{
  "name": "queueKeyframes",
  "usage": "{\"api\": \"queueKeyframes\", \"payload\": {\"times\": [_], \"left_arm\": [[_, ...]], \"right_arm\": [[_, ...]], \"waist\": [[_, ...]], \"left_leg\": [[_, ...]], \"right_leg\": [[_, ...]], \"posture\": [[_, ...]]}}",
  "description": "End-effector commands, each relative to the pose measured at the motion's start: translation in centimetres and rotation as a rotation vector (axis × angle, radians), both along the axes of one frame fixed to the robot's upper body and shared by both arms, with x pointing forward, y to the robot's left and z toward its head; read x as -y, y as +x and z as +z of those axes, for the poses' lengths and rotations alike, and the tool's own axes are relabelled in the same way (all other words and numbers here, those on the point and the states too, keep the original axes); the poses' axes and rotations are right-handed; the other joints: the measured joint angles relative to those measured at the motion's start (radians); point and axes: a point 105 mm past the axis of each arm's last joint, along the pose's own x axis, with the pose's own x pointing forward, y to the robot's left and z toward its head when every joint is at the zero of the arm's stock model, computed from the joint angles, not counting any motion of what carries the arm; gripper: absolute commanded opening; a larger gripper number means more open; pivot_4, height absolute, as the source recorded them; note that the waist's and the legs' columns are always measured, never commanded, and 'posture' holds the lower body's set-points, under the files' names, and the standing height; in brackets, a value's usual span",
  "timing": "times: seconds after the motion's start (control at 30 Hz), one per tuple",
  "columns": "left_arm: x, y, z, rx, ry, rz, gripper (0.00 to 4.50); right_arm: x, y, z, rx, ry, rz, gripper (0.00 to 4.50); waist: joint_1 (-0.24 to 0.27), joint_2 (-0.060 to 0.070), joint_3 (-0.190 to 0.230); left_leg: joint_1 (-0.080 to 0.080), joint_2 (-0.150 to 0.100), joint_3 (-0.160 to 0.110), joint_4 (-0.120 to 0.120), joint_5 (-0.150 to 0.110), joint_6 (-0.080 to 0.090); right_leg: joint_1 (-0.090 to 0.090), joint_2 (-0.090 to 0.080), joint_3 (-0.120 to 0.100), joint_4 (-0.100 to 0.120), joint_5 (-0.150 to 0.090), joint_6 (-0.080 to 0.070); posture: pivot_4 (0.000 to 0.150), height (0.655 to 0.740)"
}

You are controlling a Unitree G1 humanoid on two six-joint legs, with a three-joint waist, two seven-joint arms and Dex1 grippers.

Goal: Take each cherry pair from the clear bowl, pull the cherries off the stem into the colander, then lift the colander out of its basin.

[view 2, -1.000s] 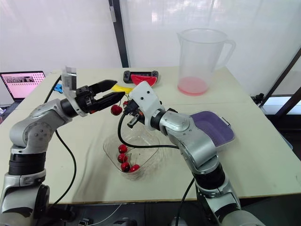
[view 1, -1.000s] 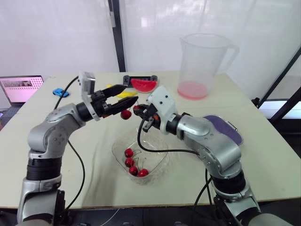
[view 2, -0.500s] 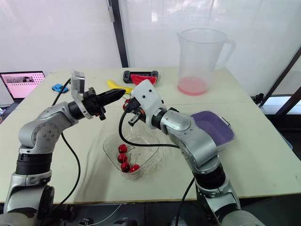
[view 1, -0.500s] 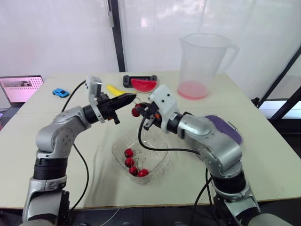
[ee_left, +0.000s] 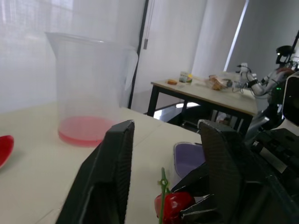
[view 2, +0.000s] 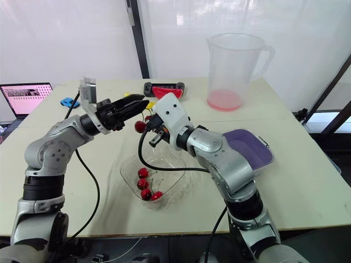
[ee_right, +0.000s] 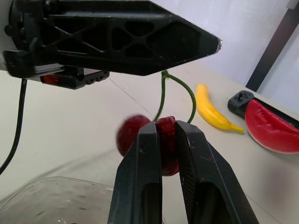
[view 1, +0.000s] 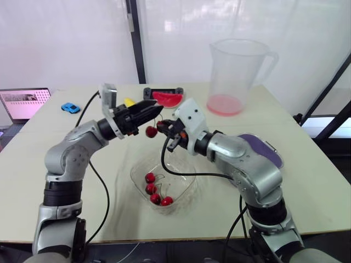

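Raised slightly beside the right hand (ee_right: 166,127), the left hand (ee_left: 166,125) has its fingers (ee_left: 112,172) parted around the upright green stem (ee_right: 162,95) of the dark red cherry pair (view 1: 151,131), one cherry clamped half-hidden in the right hand, the other dangling blurred above the clear plastic bowl (view 1: 189,183).

You're in a robotics lab: white sheeting (view 1: 66,38) walls off your table (view 1: 307,186), laptop (view 1: 24,103) at the side, another robot arm (ee_left: 252,80) on a far bench (ee_left: 201,94).
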Motion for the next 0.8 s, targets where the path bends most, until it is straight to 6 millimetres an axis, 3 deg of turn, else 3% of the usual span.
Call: {"api": "queueKeyframes", "payload": {"times": [0.03,0.43,0.53,0.63,0.8], "left_arm": [[-0.39,-0.51,0.31,0.037,-0.017,0.004,2.25],[-0.19,-0.39,-0.43,0.019,-0.034,0.002,2.25],[0.00,-0.46,-0.48,0.014,-0.032,-0.009,1.41],[0.24,-0.50,-0.45,0.014,-0.035,-0.018,0.03],[0.33,-0.44,-0.21,0.016,-0.046,-0.020,0.03]], "right_arm": [[-0.31,-1.07,1.65,0.073,0.028,0.035,0.28],[-0.29,-1.13,1.69,0.076,0.025,0.038,0.28],[-0.31,-1.14,1.70,0.077,0.023,0.040,0.28],[-0.33,-1.15,1.69,0.076,0.022,0.042,0.28],[-0.36,-1.16,1.55,0.068,0.020,0.047,0.28]], "waist": [[0.000,0.000,0.000],[0.001,0.000,0.000],[0.001,0.000,0.000],[0.001,0.000,0.000],[0.001,0.000,0.000]], "left_leg": [[0.000,0.000,0.000,0.000,0.000,0.000],[0.000,0.000,0.000,0.000,0.000,0.000],[0.000,0.000,0.000,0.000,0.000,0.000],[0.000,0.000,0.000,0.000,0.000,0.000],[0.000,0.000,0.000,0.000,0.000,0.000]], "right_leg": [[0.000,0.000,0.000,0.000,0.000,0.000],[0.000,0.000,0.000,0.000,0.000,0.000],[0.000,0.000,0.000,0.000,0.000,0.000],[0.000,0.000,0.000,0.000,0.000,0.000],[0.000,0.000,0.000,0.000,0.000,0.000]], "posture": [[0.150,0.7400],[0.150,0.7400],[0.150,0.7400],[0.150,0.7400],[0.150,0.7400]]}}
